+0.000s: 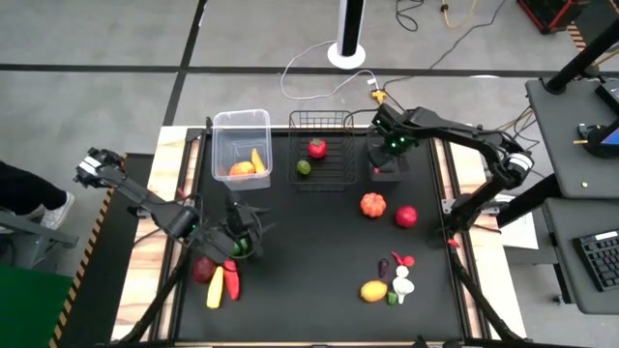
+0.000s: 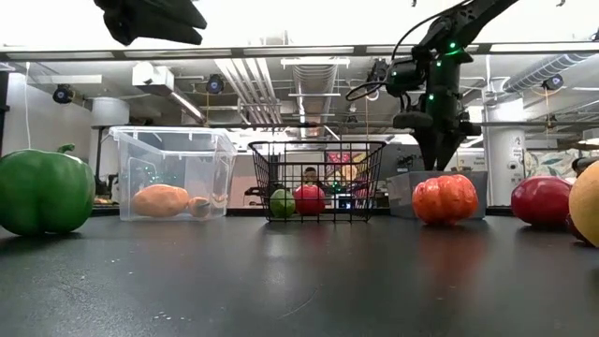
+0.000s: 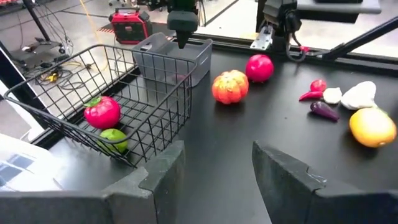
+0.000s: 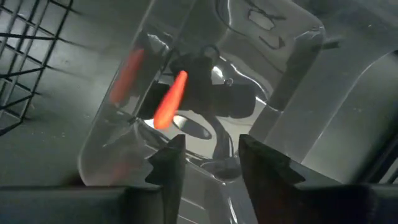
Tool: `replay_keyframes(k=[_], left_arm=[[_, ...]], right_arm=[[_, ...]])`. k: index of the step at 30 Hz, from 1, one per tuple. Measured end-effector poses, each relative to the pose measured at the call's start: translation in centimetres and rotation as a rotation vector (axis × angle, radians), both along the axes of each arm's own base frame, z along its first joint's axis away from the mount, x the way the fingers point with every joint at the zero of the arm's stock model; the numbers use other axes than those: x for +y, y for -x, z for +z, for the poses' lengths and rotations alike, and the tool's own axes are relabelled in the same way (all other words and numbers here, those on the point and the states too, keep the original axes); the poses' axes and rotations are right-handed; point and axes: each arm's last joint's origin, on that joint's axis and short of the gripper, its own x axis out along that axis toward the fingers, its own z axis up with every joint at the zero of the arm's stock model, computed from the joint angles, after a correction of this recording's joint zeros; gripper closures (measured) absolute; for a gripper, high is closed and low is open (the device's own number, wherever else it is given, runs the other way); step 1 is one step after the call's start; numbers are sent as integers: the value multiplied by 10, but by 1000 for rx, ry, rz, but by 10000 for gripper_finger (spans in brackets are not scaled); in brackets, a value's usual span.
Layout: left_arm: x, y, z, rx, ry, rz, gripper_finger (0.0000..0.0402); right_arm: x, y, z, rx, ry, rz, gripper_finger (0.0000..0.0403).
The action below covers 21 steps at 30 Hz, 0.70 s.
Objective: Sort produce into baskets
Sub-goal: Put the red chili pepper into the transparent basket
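Bright ceiling strip lights wash out the room behind my matte black surface (image 2: 299,281), which carries soft, dull reflections. Past my right fingers (image 4: 171,165), the small smoky translucent bin (image 4: 205,93) throws white glare streaks. My left fingers (image 3: 161,180) look soft and out of focus.

We see two slim dark arms built of thin black links. The left arm (image 1: 145,201) carries a pale grey fitting at its outer joint and a small green light by its wrist. The right arm (image 1: 455,130) bears green lights near its wrist and a silvery collar at the elbow, with black cable looped alongside. The left gripper (image 3: 214,180) has broad, matte dark-grey fingers (image 3: 155,180) with stepped, angular inner edges. The right gripper (image 4: 208,168) has matching dark fingers (image 4: 166,168) with notched tips.
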Motion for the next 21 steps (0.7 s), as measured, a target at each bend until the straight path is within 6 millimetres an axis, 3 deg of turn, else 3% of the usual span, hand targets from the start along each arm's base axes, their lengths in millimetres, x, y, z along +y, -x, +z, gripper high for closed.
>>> replay_keyframes(k=[9,21], left_arm=[[-3,0,-1,0,157,-69,230],[-21,-4,18,73,339,-195,230]], right_arm=[[24,-3,27,-90,85,51,243],[92,-20,67,-260,266,206,247]])
